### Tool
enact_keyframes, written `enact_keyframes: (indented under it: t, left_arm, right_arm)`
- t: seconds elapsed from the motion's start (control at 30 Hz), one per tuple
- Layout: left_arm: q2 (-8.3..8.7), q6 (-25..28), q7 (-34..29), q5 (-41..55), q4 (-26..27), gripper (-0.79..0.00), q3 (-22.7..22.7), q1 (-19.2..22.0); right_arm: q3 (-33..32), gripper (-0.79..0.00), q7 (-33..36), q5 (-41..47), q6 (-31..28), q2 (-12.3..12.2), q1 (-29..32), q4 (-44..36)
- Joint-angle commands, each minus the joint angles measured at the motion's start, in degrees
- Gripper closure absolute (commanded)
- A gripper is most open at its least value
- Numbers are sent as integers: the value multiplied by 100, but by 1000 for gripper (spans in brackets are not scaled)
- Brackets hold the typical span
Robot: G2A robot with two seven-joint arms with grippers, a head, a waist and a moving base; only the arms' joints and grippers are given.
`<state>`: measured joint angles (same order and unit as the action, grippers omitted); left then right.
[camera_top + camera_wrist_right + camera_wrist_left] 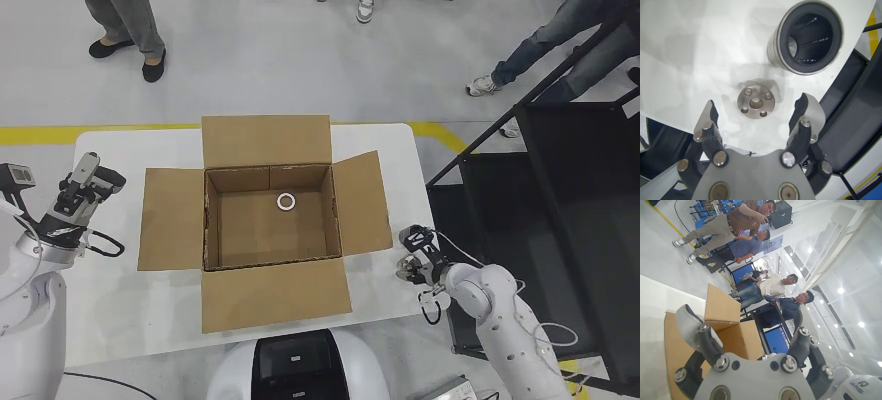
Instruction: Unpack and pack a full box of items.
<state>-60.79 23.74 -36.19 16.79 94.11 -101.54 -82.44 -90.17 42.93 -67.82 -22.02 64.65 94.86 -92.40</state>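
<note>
R pincer (757,102) hangs low over the right edge of the surface (110,300), near the robot. Its jaws are wide apart w/ nothing in them. Right under it, btw. the two pads, lies a small round metal disc (756,103) w/ one big hole in the middle and four small ones around it. The pads do not touch it.

The disc is flat and hard, and prob. heavy for how small it is. It looks smooth too, so it may slip. Best hold is a pinch on the rim from two sides, pads down close to the surface, since it sits so low.

Just past the disc a metal tube (806,37) stands on its end, black inside. It is upright, so a bump could make it tip. It is best held across the body.

Farther out, mid surface, sits the cardboard box (268,178) w/ all four flaps open. One small pale ring (286,202) lies in it near the far wall, not yet taken out. It looks light and thin, so pinch it across its edge.

L pincer (742,313) is off at the left side, apart from the box, jaws spread and holding nothing.
</note>
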Motion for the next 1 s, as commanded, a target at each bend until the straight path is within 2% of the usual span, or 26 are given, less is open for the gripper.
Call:
enact_keyframes:
  t: [0.0, 0.13, 0.37, 0.6, 0.7, 0.97]
  left_arm:
    - [0, 0, 0, 0, 0, -785, 0, 0]
    - [0, 0, 0, 0, 0, -785, 0, 0]
    - [0, 0, 0, 0, 0, -785, 0, 0]
    - [0, 0, 0, 0, 0, -785, 0, 0]
    - [0, 0, 0, 0, 0, -785, 0, 0]
    - [0, 0, 0, 0, 0, -785, 0, 0]
  right_arm:
    - [-187, -785, 33, 183, -69, -23, 207, -251]
    - [-667, -785, 20, 823, -494, -78, 697, -807]
    - [-1385, -785, -445, 1955, -1659, -163, 1281, -1732]
    - [-1535, -785, -1079, 2751, -1835, -175, 1280, -2211]
    - [-1465, -785, -1063, 3025, -1883, -193, 1160, -2300]
    - [-1465, -785, -1063, 3025, -1883, -193, 1160, -2300]
